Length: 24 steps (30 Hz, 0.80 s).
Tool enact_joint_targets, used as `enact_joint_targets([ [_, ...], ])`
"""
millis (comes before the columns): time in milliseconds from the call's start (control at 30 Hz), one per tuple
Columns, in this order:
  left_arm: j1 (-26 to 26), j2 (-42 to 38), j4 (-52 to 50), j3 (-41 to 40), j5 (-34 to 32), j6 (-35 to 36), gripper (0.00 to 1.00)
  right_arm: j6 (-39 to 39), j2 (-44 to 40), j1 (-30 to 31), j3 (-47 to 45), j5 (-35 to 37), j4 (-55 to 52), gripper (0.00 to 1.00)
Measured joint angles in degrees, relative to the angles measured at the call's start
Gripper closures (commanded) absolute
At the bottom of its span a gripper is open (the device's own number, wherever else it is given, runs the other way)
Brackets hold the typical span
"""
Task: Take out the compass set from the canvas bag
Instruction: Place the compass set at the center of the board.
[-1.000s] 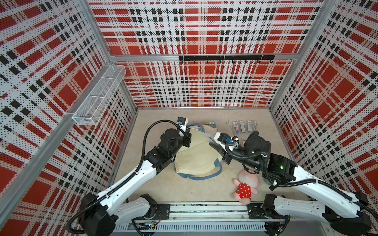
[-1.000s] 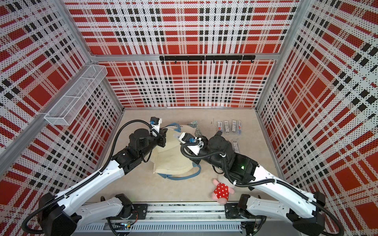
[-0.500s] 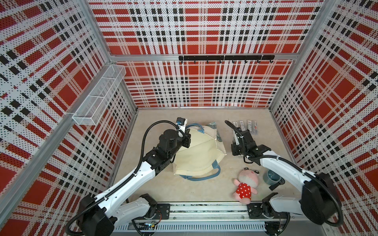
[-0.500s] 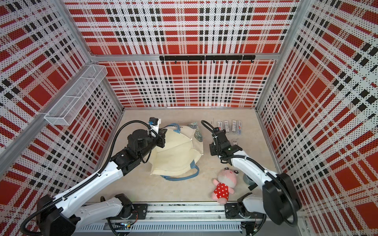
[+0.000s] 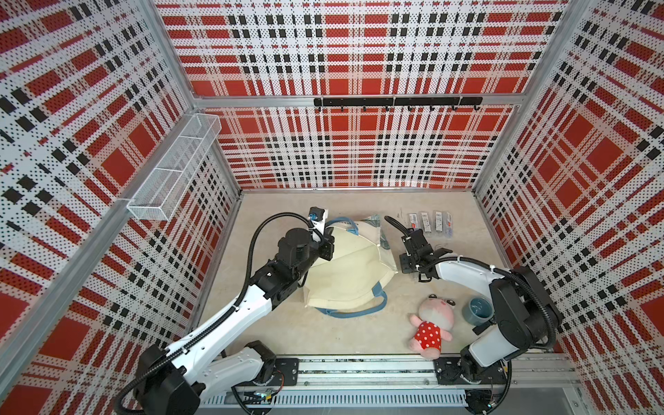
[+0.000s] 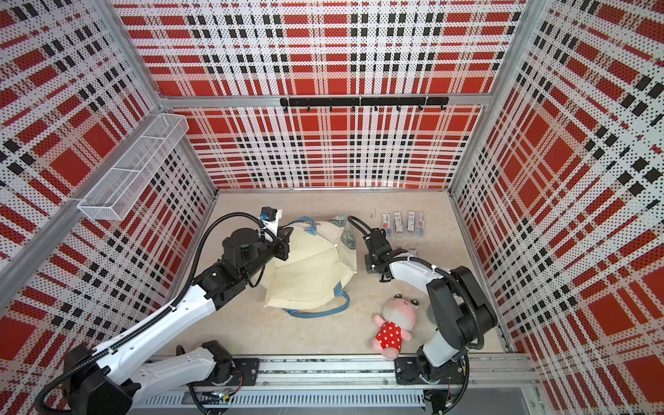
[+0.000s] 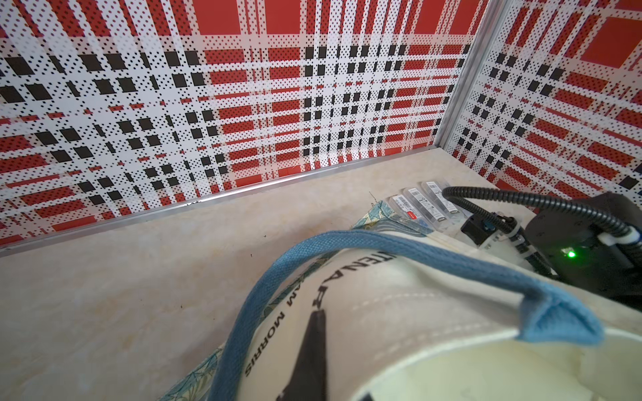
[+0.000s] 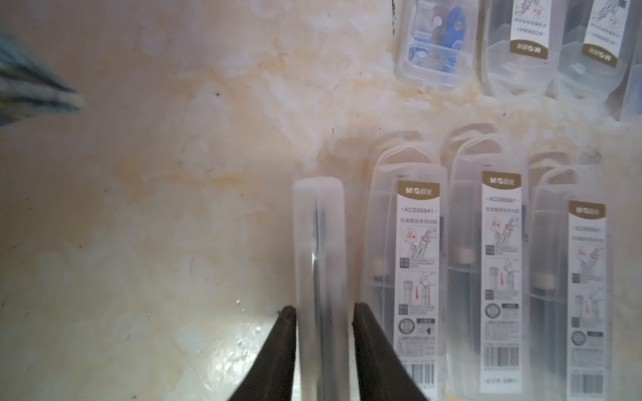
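Note:
The cream canvas bag (image 5: 345,273) (image 6: 305,273) with blue handles lies at mid-table, its mouth held up. My left gripper (image 5: 328,248) (image 6: 284,248) is shut on the bag's rim; in the left wrist view one dark finger (image 7: 318,333) lies on the lettered side of the bag (image 7: 399,312). To the bag's right, my right gripper (image 5: 427,253) (image 6: 386,253) (image 8: 324,312) hangs low over the table. Its jaws are open, with a narrow gap on each side of a clear compass set (image 8: 321,243) standing on its narrow edge.
More clear compass set cases (image 8: 415,264) lie in a row right beside the gripper, and another row (image 5: 429,222) (image 6: 404,221) lies nearer the back wall. A pink plush toy (image 5: 433,323) and a blue-grey cup (image 5: 478,310) sit front right. A wire basket (image 5: 176,169) hangs on the left wall.
My right arm swung from over the bag's mouth to the table on its right, carrying the clear case, and its jaws have since widened. The left gripper kept its hold on the rim.

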Motion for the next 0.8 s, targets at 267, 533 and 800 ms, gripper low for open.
enact_joint_targets([
  [267, 0.04, -0.79, 0.07, -0.50, 0.04, 0.00, 1.00, -1.01, 3.17, -0.11, 2.56, 2.49, -0.28, 0.61],
  [533, 0.04, -0.81, 0.07, -0.55, 0.37, -0.04, 1.00, -1.86, 3.21, -0.57, 3.06, 4.48, -1.84, 0.49],
  [800, 0.04, -0.81, 0.04, -0.55, 0.90, -0.09, 1.00, -5.20, 5.29, 3.58, 5.46, 6.10, -0.87, 0.25],
])
